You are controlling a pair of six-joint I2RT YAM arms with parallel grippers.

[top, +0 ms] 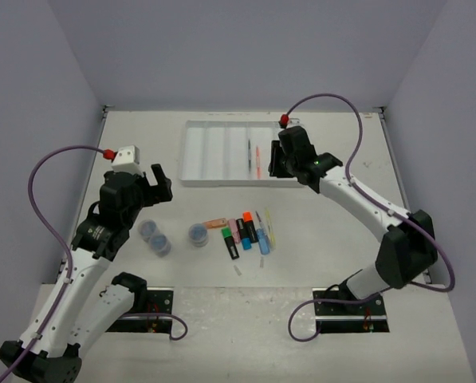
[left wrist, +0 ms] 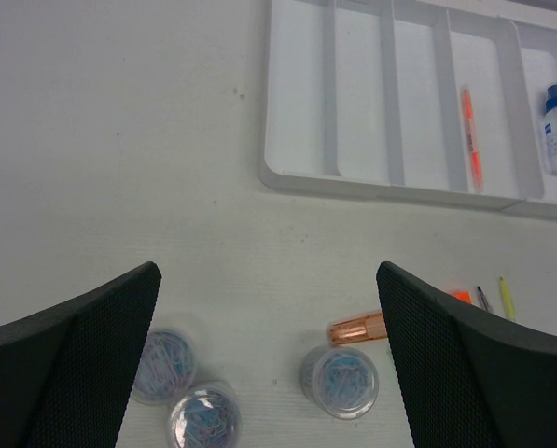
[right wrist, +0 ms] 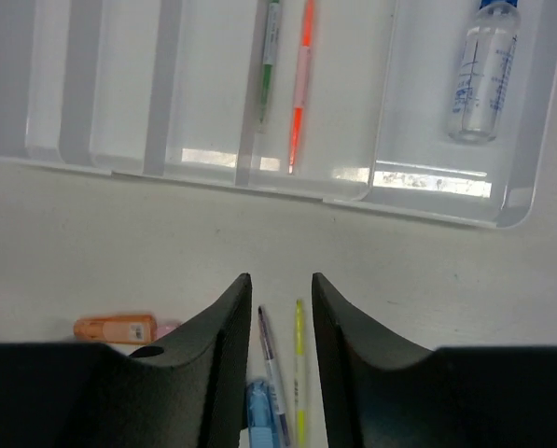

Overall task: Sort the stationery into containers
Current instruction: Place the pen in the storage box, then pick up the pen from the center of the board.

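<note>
The white tray lies at the far middle of the table. One compartment holds a green pen and an orange pen. The rightmost one holds the blue-capped bottle. My right gripper hovers just in front of the tray, narrowly open with nothing between its fingers. Below it lie a purple pen and a yellow pen. My left gripper stands wide open and empty above three clear tubs and an orange highlighter.
Several highlighters lie in a cluster at the table's middle, right of the tubs. A small white scrap lies near the front. Grey walls close in the table on three sides.
</note>
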